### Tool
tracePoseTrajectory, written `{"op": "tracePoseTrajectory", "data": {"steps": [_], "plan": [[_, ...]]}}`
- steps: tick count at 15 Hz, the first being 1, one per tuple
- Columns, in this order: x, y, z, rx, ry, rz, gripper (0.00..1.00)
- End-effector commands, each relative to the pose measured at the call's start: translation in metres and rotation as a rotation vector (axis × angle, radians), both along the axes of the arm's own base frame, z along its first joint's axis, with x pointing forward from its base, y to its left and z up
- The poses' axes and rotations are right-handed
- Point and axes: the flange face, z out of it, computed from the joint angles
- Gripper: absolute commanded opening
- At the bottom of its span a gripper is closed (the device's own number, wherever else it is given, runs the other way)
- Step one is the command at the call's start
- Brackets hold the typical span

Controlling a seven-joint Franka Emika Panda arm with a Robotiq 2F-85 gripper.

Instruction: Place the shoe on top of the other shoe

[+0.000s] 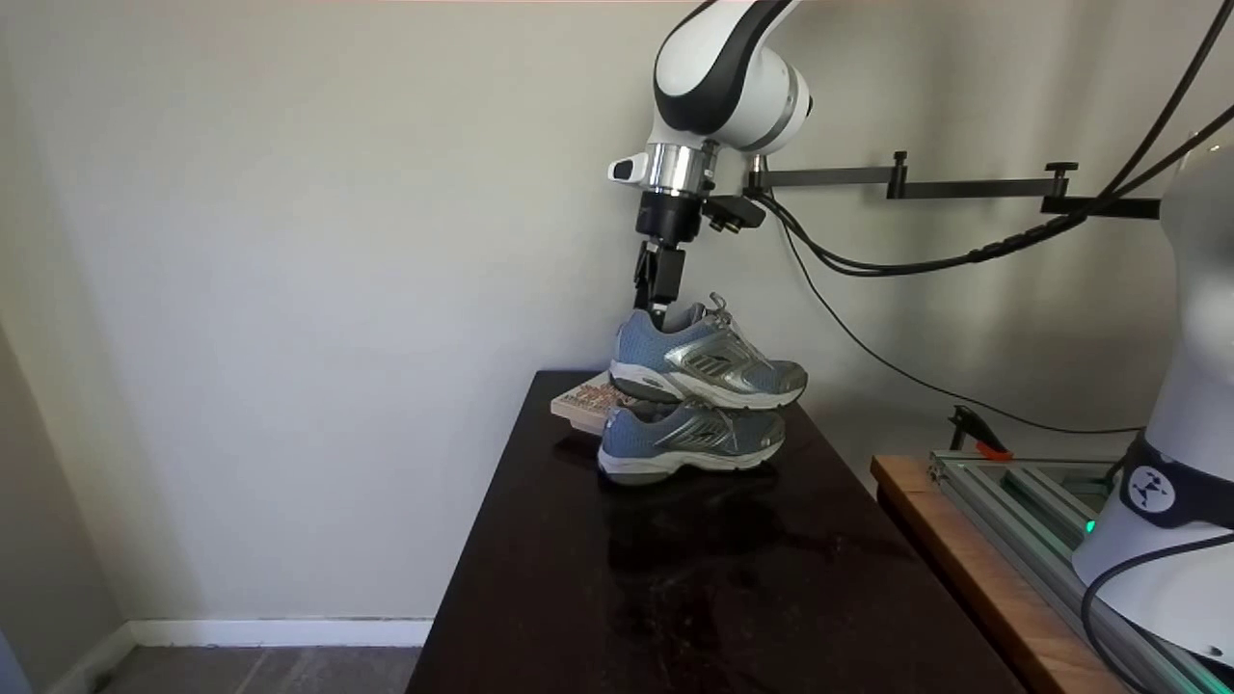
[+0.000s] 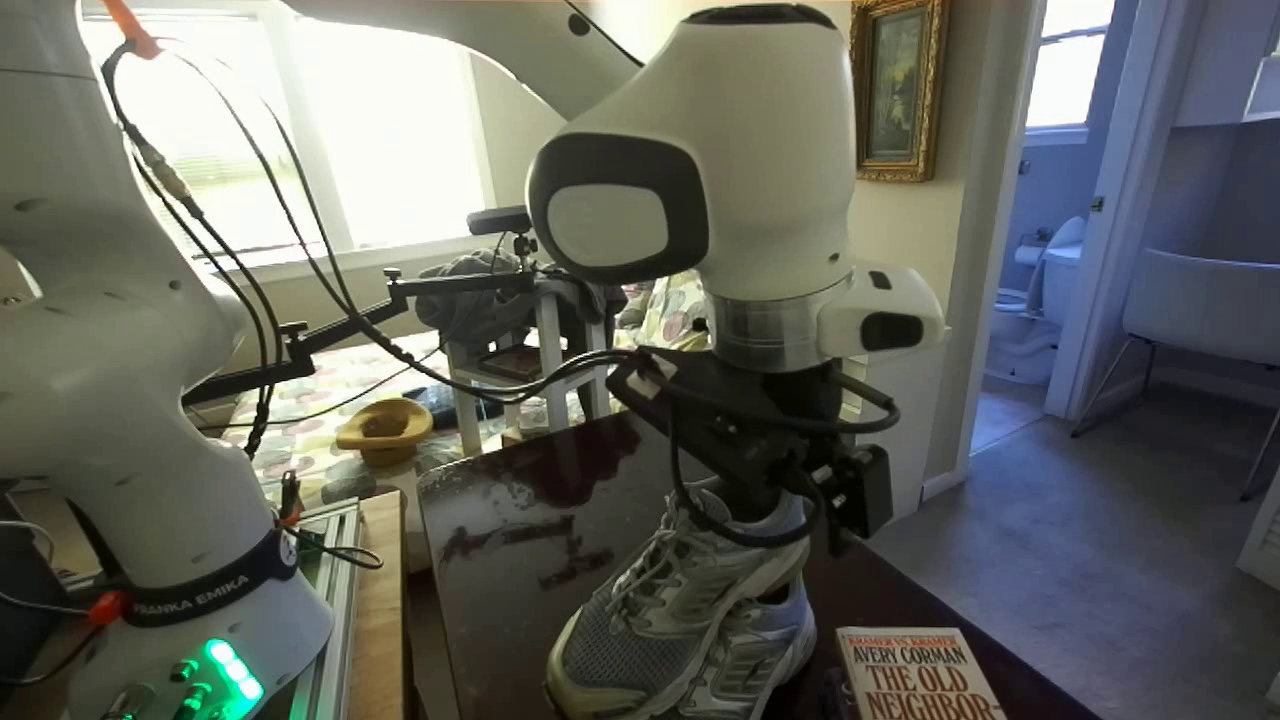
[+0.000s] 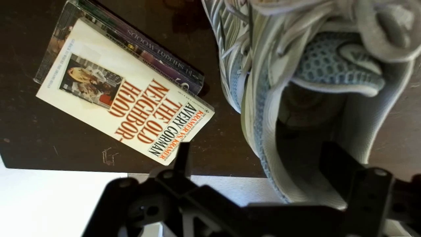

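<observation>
Two grey-blue sneakers are on the dark table. The upper shoe [image 1: 713, 361] sits above the lower shoe [image 1: 699, 443] in an exterior view, toes pointing the same way. In an exterior view the upper shoe [image 2: 640, 625] overlaps the lower shoe [image 2: 770, 645]; their contact is partly hidden. In the wrist view the upper shoe [image 3: 329, 65] is close to the camera, with the lower shoe [image 3: 230, 56] partly under it at its left. My gripper [image 3: 256, 153] is open at the heel. One finger is inside the shoe opening; the other stands apart outside it.
A cream paperback [image 3: 131, 98] lies on a dark-spined book [image 3: 158, 52] beside the shoes. It shows in both exterior views [image 1: 590, 397] [image 2: 915, 670]. The dark table [image 1: 598, 598] has its far edge just behind the shoes. Cables [image 2: 690, 490] hang near the wrist.
</observation>
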Motion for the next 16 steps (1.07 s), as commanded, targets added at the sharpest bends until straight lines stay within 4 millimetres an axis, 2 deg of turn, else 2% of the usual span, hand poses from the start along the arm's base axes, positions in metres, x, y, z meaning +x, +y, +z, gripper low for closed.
{"op": "tracePoseTrajectory", "data": {"steps": [1, 9, 16], "plan": [[-0.003, 0.002, 0.011, -0.032, 0.03, -0.027, 1.0], [-0.013, 0.031, 0.05, -0.018, -0.019, -0.015, 1.0], [-0.032, 0.056, 0.08, 0.032, 0.003, -0.072, 1.0]]}}
